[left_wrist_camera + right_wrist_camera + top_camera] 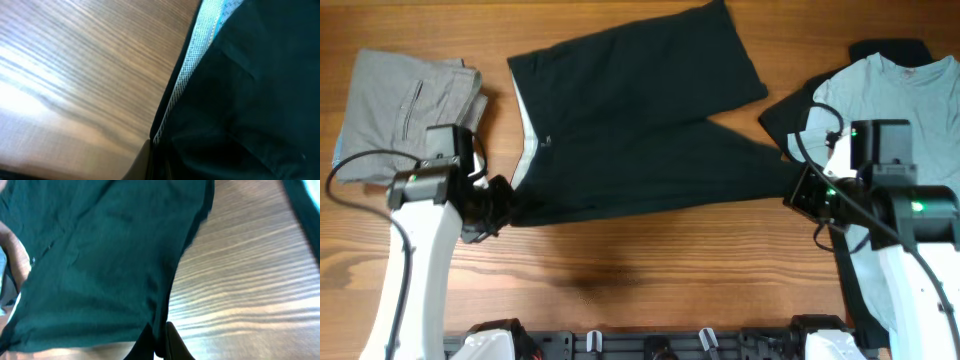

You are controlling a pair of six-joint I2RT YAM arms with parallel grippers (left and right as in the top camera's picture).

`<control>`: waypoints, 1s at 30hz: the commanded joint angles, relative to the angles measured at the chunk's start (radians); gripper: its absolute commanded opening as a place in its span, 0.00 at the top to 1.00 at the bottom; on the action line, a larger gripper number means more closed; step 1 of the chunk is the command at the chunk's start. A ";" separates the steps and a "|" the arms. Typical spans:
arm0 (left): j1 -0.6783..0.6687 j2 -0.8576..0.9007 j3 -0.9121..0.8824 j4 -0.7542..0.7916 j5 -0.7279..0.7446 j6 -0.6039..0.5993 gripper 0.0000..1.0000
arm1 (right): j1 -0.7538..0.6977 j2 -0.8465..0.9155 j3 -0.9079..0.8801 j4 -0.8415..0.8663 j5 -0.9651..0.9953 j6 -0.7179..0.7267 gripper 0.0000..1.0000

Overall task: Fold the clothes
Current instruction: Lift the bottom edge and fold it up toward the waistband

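Overhead: dark green shorts (pixel 640 130) in the middle of the wooden table (pixel 640 280), near edge lifted by both grippers, the rest lying on it, waistband to the left, legs to the right. Left gripper (pixel 500 205) pinched on the lower waistband corner. Right gripper (pixel 798 192) pinched on the lower leg hem. Folded grey trousers (pixel 410 100) far left. Mint T-shirt (pixel 890 95) over a black garment (pixel 885 48) far right. Neck label (pixel 906 72) too small to read.

Left wrist: pale mesh lining (pixel 187 75) along the waistband edge, fabric clamped between fingers (pixel 142 170) at frame bottom.

Right wrist: hem edge running down into closed fingers (pixel 176 345), wood to the right.
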 commanded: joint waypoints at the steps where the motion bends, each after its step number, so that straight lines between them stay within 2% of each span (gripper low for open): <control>1: 0.013 -0.140 0.119 -0.145 -0.067 0.012 0.96 | -0.013 -0.026 0.082 -0.012 0.094 -0.021 0.96; 3: 0.013 -0.198 0.193 -0.237 -0.102 0.011 0.96 | -0.013 -0.020 0.125 0.004 0.077 -0.023 0.96; 6: 0.013 -0.231 0.203 -0.254 -0.114 0.011 0.96 | -0.013 0.018 0.185 0.099 0.077 -0.028 0.96; 14: 0.013 -0.030 0.201 -0.127 -0.149 0.004 0.96 | -0.013 0.322 0.184 0.435 0.048 -0.022 0.96; 20: 0.013 0.205 0.201 -0.093 -0.219 -0.045 0.96 | 0.002 0.614 0.184 0.873 -0.195 -0.046 0.96; 21: 0.013 0.278 0.201 -0.044 -0.249 -0.045 0.96 | 0.032 0.700 0.184 1.026 -0.208 -0.037 0.96; 25: 0.029 0.380 0.201 0.093 -0.292 -0.068 0.96 | 0.109 0.852 0.184 1.317 -0.185 -0.009 0.96; 27: 0.058 0.422 0.201 0.167 -0.290 -0.071 0.96 | 0.138 0.928 0.184 1.450 -0.135 0.055 0.94; 28: 0.073 0.436 0.201 0.198 -0.290 -0.071 0.86 | 0.145 0.954 0.185 1.483 -0.135 0.076 0.69; 29: 0.081 0.439 0.201 0.219 -0.290 -0.070 0.78 | 0.147 0.967 0.185 1.491 -0.135 0.083 0.28; 30: 0.085 0.438 0.201 0.257 -0.264 -0.060 0.36 | 0.143 0.974 0.184 1.469 -0.137 0.056 0.16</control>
